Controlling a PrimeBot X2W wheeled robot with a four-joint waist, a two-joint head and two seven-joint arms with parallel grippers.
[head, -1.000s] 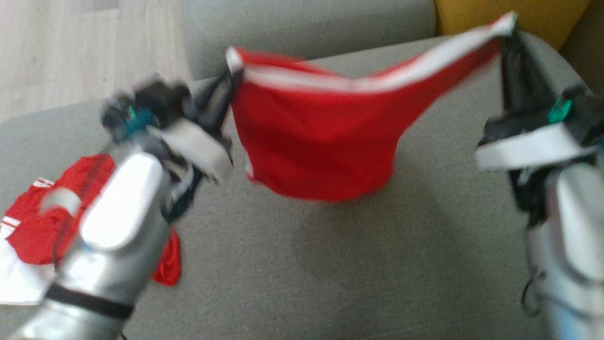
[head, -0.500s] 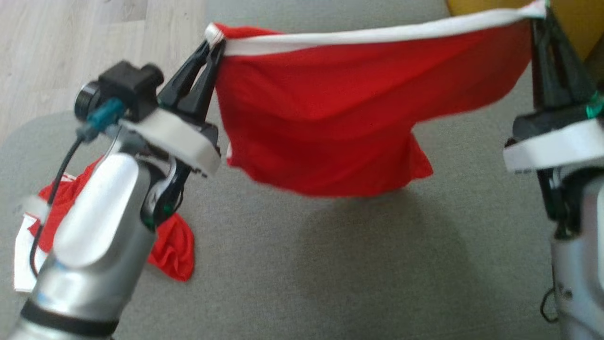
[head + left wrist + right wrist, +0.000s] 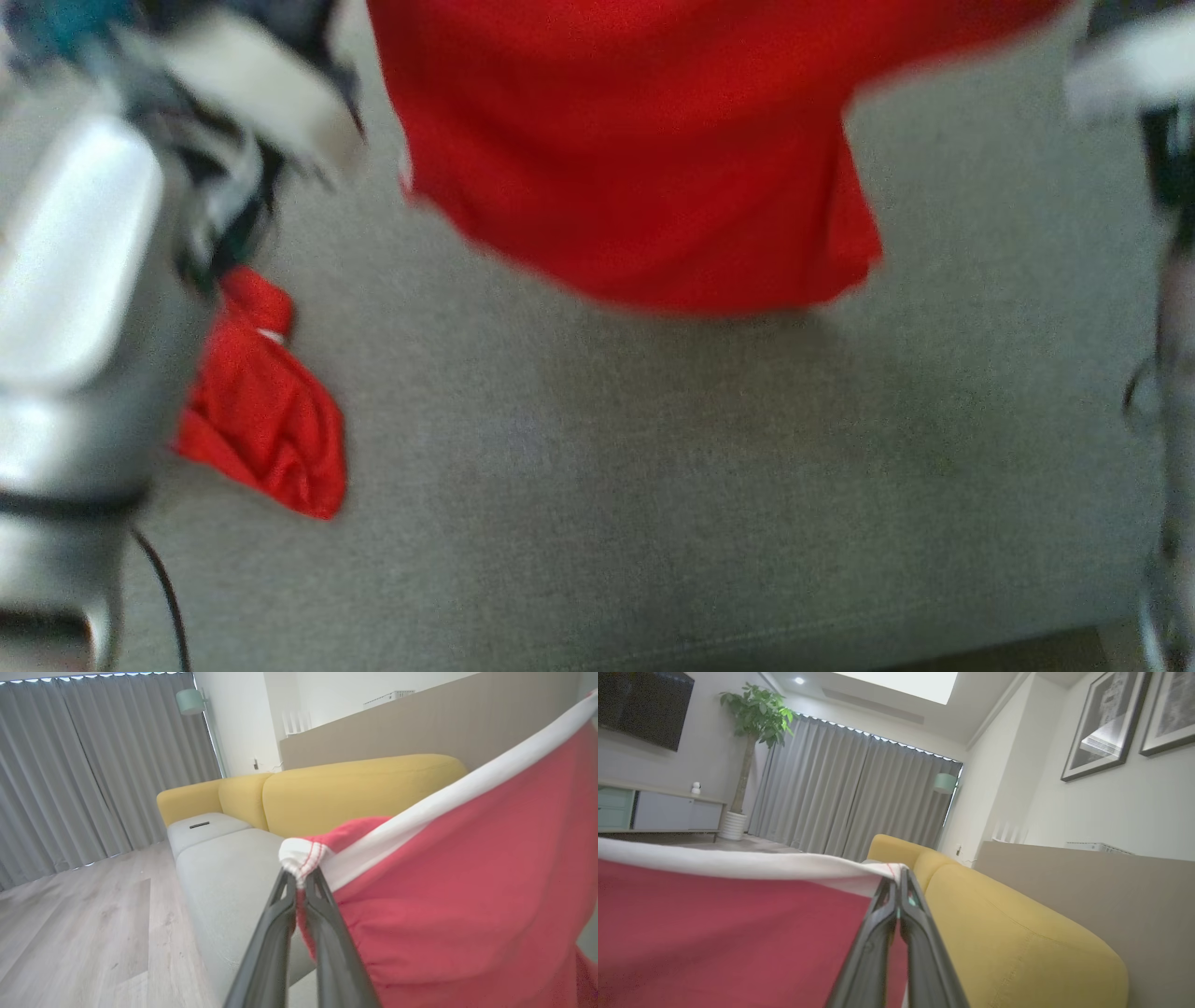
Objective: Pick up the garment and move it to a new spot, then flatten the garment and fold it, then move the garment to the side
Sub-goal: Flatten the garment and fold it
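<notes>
The garment (image 3: 635,159) is red with a white band along its top edge, and it hangs stretched in the air above the grey sofa seat (image 3: 653,485). My left gripper (image 3: 299,879) is shut on the garment's (image 3: 467,896) left white corner. Pinching the opposite white corner of the garment (image 3: 714,924) is my right gripper (image 3: 899,879), also shut. In the head view the garment's lower hem dangles just above the cushion, and the grippers' fingertips lie beyond the frame's top edge.
A second red cloth (image 3: 261,420) lies crumpled on the seat at the left, beside my left forearm (image 3: 75,308). A yellow sofa back (image 3: 355,793) runs behind the seat. Wooden floor (image 3: 79,933) and grey curtains (image 3: 93,765) lie to the left.
The garment has been lifted higher and pulled taut between both grippers. The head view has shifted, so the white band and the fingertips have passed above its top edge.
</notes>
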